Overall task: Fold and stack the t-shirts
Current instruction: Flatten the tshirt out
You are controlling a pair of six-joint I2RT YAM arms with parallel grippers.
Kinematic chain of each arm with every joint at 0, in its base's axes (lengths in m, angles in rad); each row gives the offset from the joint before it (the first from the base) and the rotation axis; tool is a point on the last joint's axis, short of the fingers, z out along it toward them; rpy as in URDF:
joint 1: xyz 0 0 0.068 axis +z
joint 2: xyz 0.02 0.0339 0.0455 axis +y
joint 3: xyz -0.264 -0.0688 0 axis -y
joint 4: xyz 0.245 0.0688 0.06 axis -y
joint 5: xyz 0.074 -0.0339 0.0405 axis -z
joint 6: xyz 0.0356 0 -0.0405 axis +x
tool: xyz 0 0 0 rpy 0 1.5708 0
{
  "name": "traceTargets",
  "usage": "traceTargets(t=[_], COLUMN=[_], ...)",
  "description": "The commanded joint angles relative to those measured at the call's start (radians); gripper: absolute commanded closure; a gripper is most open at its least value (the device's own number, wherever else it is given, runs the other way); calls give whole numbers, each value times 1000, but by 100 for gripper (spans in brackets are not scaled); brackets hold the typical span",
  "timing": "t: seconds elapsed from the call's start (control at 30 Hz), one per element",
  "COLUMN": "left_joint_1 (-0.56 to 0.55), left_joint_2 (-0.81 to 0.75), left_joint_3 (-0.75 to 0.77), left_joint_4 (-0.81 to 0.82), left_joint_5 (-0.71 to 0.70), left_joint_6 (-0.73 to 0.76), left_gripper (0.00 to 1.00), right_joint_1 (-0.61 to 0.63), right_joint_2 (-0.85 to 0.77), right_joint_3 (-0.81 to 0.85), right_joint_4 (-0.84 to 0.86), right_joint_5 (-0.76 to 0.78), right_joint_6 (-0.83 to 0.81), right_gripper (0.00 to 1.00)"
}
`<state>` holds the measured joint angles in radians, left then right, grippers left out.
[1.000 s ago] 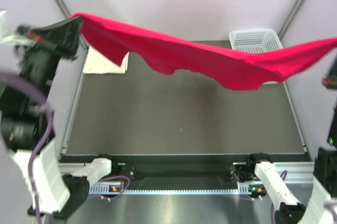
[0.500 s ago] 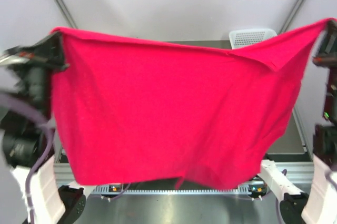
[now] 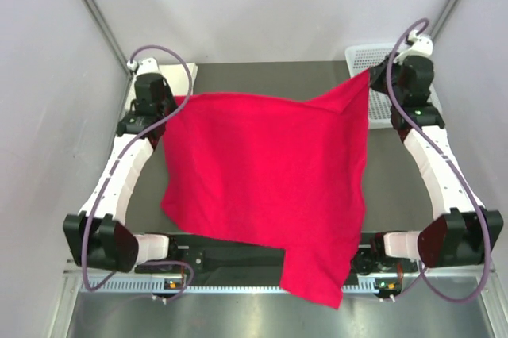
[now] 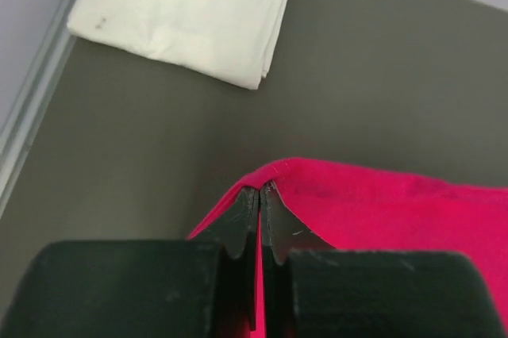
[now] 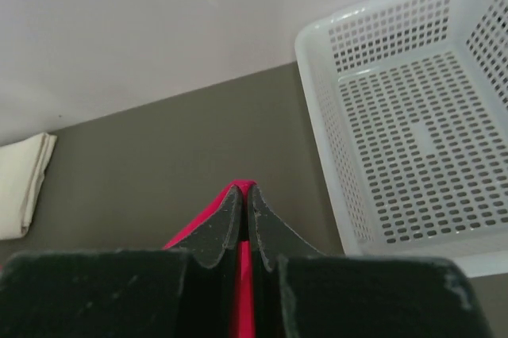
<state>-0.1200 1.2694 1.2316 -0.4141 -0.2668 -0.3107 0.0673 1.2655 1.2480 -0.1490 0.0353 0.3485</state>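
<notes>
Though not yet laid flat, step: spreading the red t-shirt over the table ahead of any fold.
Left gripper: pressed together on one far corner of the red cloth, still well above the tabletop.
Right gripper: pinching the opposite far corner on a point of red fabric, just beside the mesh basket.
Red t-shirt position: stretched between the two pinches and draped toward the arm bases, with one near corner hanging past the table's near edge. Cannot tell whether the middle rests on the table or sags above it.
Cream t-shirt: folded at the far left corner of the table, apart from the red one.
Progress: judged roughly midway, with one shirt folded, one open and nothing stacked.
Next move calls for: lowering both corners evenly under tension, carrying the cloth far enough back that the overhanging corner lands on the table, and only then letting go.
</notes>
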Motion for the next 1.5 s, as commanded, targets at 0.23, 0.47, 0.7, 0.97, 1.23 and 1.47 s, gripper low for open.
traceTargets(t=[0.23, 0.47, 0.7, 0.97, 1.23, 1.47], left_joint_1=[152, 167, 194, 210, 214, 236], left_joint_2=[281, 396, 435, 458, 548, 545], left_joint_3=[-15, 46, 68, 103, 183, 158], left_joint_4=[340, 279, 163, 8, -181, -180], left_joint_5=[202, 288, 333, 368, 400, 405], left_joint_6=[-22, -59, -74, -82, -71, -74], left_gripper=[100, 100, 100, 100, 100, 100], right_joint_1=[29, 38, 40, 40, 40, 40], right_joint_2=[179, 155, 55, -43, -117, -158], right_joint_3=[1, -19, -111, -196, -268, -324], right_joint_4=[186, 83, -38, -138, -181, -198], right_joint_5=[-31, -28, -12, 18, 18, -15], right_joint_6=[12, 21, 37, 43, 61, 106], right_gripper=[100, 100, 100, 100, 100, 100])
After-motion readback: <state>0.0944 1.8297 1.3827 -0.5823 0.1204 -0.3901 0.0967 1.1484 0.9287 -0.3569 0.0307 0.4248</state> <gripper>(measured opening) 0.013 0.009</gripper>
